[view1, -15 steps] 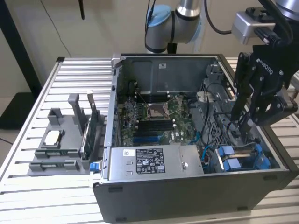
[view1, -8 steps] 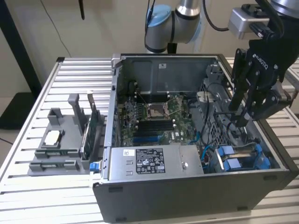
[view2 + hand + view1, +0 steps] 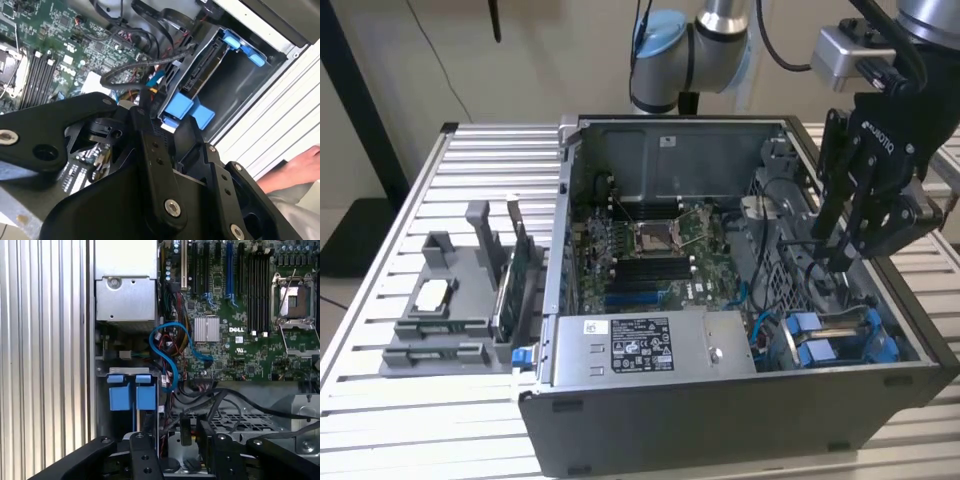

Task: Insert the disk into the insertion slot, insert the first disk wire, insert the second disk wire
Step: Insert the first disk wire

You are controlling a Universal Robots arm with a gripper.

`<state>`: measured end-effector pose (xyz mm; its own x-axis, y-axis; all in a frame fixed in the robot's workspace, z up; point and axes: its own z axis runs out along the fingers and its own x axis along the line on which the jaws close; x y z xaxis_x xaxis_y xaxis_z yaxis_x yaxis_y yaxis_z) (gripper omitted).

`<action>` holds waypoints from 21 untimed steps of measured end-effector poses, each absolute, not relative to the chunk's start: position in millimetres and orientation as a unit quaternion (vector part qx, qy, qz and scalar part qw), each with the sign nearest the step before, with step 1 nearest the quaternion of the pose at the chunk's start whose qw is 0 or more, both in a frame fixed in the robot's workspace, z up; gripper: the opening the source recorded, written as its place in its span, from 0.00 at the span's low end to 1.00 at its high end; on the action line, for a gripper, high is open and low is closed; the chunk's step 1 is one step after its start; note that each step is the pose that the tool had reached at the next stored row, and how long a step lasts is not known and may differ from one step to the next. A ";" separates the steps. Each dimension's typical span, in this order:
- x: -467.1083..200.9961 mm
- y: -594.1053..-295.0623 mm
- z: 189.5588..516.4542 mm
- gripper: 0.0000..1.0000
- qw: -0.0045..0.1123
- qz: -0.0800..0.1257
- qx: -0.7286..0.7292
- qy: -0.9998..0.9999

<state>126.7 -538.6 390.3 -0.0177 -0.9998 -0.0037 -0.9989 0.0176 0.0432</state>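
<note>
The disk (image 3: 810, 350) is seen lodged in the insertion slot (image 3: 235, 85) of the grey metal cage at the lower right of the exterior view, with its bright blue plastic tabs turned toward the green motherboard (image 3: 240, 340). The black gripper (image 3: 838, 262) is held just above that cage, crowded by looped black cables (image 3: 130, 67) and a glossy blue cable (image 3: 167, 340); whether its jaws are open or closed cannot be told. A boxy labelled power supply (image 3: 640, 345) is set beside the cage, and a person's hand (image 3: 300, 165) is seen over the ribbed aluminium table (image 3: 420, 420).
</note>
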 end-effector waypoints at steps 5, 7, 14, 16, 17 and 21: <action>127.3 -538.7 389.1 0.44 0.014 -0.017 0.701 -0.713; 127.3 -538.6 389.0 0.37 0.013 -0.017 0.701 -0.713; 127.3 -538.4 388.7 0.28 0.010 -0.018 0.701 -0.713; 127.3 -538.4 388.7 0.28 0.008 -0.019 0.701 -0.713; 127.3 -538.4 388.7 0.28 0.007 -0.020 0.701 -0.713; 127.3 -538.4 388.7 0.28 -0.002 -0.024 0.701 -0.713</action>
<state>127.3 -538.4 388.7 -0.0175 -0.9992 -0.0363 -0.9993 0.0164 0.0321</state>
